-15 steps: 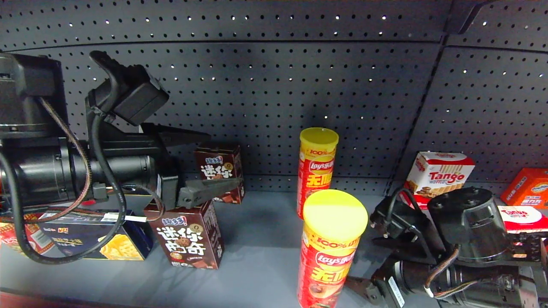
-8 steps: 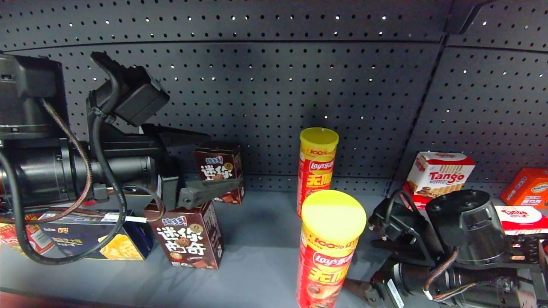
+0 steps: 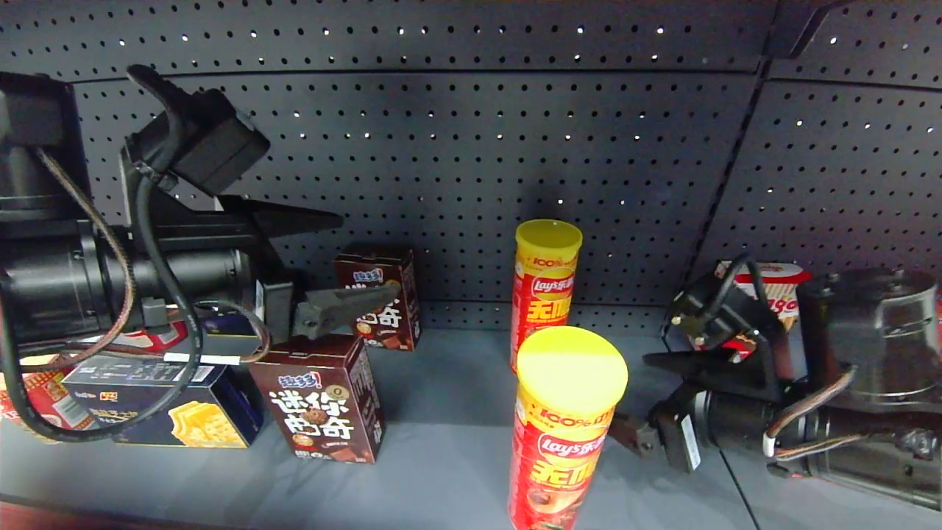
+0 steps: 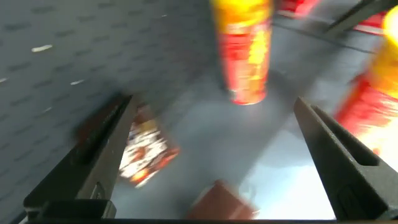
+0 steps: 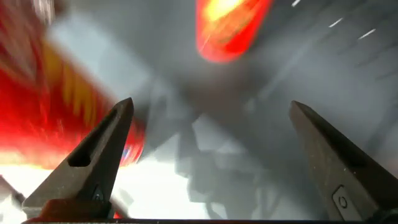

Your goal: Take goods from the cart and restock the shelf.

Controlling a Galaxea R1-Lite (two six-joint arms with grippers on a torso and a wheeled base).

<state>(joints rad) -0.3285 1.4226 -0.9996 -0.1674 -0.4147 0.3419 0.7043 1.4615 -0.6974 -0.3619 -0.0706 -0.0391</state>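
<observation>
Snacks stand along the grey shelf (image 3: 441, 442), backed by a dark pegboard panel (image 3: 478, 147). Near the middle, the front chip can (image 3: 567, 427) stands upright by the shelf's front edge with its yellow lid on. The rear chip can (image 3: 546, 283) is upright too, directly behind it and close to the panel, with a gap between the two.

The right gripper (image 3: 629, 394) lies low over the shelf just beside the front chip can, on its right. Its jaws are spread wide with nothing between them, and the can sits outside them. From where I stand I cannot tell whether the lower finger touches the can.

On the left, the left gripper (image 3: 368, 254) hangs above the shelf with its fingers wide apart and empty. Below it stands the front cookie box (image 3: 320, 397), brown and upright. The rear cookie box (image 3: 379, 294) is farther back, partly crossed by the gripper's lower finger.

A dark blue cracker box (image 3: 162, 408) lies just to the left of the front cookie box. A white and red wafer box (image 3: 784, 283) peeks out behind the right arm.
</observation>
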